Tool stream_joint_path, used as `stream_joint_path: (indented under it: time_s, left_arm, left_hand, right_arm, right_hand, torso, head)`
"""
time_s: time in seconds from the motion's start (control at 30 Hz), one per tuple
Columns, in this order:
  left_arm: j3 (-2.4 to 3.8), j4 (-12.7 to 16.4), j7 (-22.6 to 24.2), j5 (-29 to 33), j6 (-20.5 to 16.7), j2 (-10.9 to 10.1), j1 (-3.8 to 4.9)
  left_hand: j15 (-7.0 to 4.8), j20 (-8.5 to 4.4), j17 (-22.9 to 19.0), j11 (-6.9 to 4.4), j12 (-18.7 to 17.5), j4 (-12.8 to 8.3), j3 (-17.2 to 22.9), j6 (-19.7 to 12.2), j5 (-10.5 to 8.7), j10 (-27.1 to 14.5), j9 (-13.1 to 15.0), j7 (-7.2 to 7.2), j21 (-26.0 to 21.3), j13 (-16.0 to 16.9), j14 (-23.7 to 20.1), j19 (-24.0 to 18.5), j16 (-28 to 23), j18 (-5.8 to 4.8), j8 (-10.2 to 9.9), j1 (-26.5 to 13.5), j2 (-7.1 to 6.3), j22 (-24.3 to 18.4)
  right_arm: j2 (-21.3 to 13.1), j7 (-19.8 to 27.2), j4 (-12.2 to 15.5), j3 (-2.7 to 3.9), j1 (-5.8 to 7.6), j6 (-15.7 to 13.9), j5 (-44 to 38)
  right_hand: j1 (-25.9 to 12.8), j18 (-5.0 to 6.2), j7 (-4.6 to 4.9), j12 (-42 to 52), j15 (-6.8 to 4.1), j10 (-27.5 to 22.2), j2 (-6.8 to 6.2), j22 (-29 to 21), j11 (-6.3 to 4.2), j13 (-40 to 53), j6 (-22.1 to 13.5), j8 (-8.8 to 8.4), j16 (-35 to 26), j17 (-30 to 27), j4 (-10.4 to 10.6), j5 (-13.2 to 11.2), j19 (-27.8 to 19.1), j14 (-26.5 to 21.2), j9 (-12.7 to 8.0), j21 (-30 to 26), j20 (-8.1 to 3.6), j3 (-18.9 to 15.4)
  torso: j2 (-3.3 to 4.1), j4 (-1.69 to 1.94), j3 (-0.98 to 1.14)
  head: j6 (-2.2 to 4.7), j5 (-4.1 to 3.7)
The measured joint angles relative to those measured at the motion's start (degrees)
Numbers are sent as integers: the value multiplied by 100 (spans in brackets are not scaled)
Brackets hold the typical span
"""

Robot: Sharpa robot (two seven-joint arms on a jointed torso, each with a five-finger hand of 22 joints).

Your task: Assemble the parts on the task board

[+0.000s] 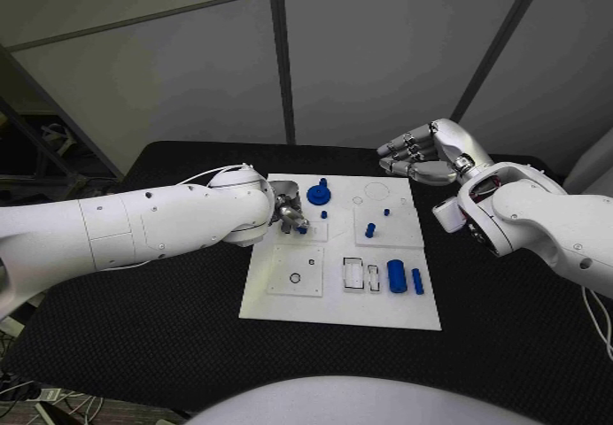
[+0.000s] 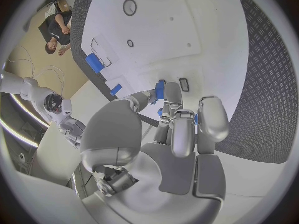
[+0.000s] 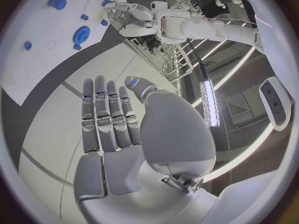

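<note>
The left hand (image 1: pixel 291 215) pinches a small blue piece (image 2: pixel 160 89) over the white board (image 1: pixel 343 305), left of the middle. It could slip and fall. The right hand (image 1: pixel 424 152), upper right, holds nothing, fingers loosely bent.

White task board (image 1: pixel 288 297), blue parts (image 1: pixel 398 277), black table (image 1: pixel 141 328), silver hands, white arms.

No text, label, brand, number or sign can be read in any of the views. The task board (image 1: pixel 288 305) carries only outlined shapes and recesses, with no lettering that can be made out on its white surface. No markings are seen on the blue parts standing on the task board, nor on the casings of the white arms beside it.
</note>
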Motion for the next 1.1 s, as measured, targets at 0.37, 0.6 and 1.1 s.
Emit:
stream_joint_path:
  time_s: [0.37,0.6,1.1]
  left_arm:
    - [5,0,0,-26,91,-6,4]
    - [7,-54,-1,-19,185,26,8]
    - [24,-229,-1,34,415,120,31]
  left_hand:
    - [0,-12,0,0,23,-1,1,0,43,0,5,0,0,35,0,12,0,1,15,-4,-3,21]
    - [2,-22,0,10,199,16,64,61,44,132,80,-65,101,233,2,64,0,1,89,-142,40,120]
    - [-66,-83,0,-41,539,-97,178,153,43,348,154,-199,200,751,17,164,0,2,156,-418,34,257]
  right_arm:
    - [-2,1,0,0,-1,27,0]
    - [-2,2,5,0,-1,36,0]
    - [-12,2,15,0,-1,39,0]
  right_hand:
    - [0,0,0,0,0,0,0,1,0,1,0,0,0,0,0,0,0,0,0,0,0,0]
    - [0,0,0,0,0,0,0,1,0,1,0,0,0,1,0,0,0,0,1,0,0,0]
    - [0,0,0,0,0,0,0,-7,0,2,0,0,0,-9,0,25,0,0,1,-22,0,0]
  torso:
    - [0,0,2]
    - [0,-1,3]
    - [0,-7,6]
  head:
    - [1,2]
    - [1,6]
    - [-13,-12]
